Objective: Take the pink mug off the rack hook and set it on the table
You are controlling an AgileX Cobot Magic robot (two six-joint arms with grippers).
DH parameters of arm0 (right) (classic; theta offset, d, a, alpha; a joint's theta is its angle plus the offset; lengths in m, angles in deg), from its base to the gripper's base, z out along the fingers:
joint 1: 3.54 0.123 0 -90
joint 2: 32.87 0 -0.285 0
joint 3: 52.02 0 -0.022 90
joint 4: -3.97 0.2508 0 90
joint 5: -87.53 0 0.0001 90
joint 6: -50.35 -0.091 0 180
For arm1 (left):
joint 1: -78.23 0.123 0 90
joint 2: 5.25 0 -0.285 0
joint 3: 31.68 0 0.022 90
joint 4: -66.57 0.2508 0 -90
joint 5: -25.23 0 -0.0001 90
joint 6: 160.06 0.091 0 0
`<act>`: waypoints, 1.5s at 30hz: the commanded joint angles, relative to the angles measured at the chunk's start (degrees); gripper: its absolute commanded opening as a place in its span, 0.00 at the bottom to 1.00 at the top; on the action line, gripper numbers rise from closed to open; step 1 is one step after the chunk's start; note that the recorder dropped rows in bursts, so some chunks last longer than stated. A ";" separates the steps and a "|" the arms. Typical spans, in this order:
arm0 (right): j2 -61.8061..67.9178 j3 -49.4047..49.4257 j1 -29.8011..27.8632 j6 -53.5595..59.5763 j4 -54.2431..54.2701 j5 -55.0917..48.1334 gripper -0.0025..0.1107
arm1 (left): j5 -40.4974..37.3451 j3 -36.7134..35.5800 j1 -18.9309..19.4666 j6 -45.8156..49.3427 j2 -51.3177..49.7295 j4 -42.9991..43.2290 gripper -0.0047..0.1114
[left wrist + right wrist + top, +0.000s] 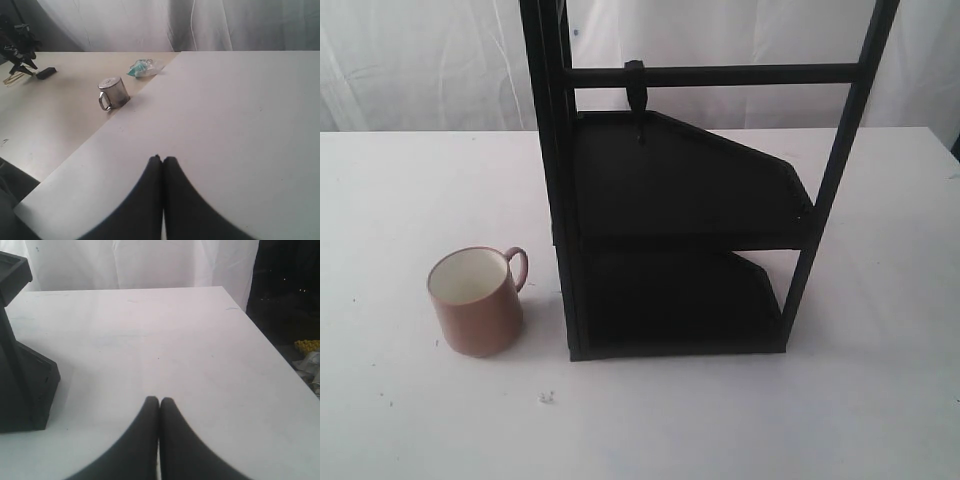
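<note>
Standing upright, pink mug (480, 318) shows cream inside; left hand (162, 159) and right hand (159, 400) closed.

The rack (670, 190) runs off the exterior view's top edge, post tops unseen.

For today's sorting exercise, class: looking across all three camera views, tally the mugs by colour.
Salmon-pink cylindrical mug with cream inside: 1
Shiny silver metal mug: 1
Total: 2
</note>
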 commanded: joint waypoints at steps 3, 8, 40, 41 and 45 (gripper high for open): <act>0.08 0.06 -0.30 -0.08 0.20 0.51 0.02 | 1.09 -4.57 -0.06 0.14 -0.29 1.80 0.04; 0.08 0.06 -0.30 -0.08 0.20 0.51 0.02 | 3.16 -10.55 -0.06 0.14 0.40 -0.94 0.04; 0.08 0.06 -0.30 -0.08 0.20 0.51 0.02 | 51.86 -28.36 9.71 20.74 0.40 -53.11 0.04; 0.08 0.06 -0.30 -0.08 0.20 0.51 0.02 | 51.59 -29.25 10.22 20.74 0.40 -53.11 0.04; 0.08 0.06 -0.30 -0.08 0.20 0.51 0.02 | 50.04 -31.39 10.24 20.74 0.40 -53.11 0.04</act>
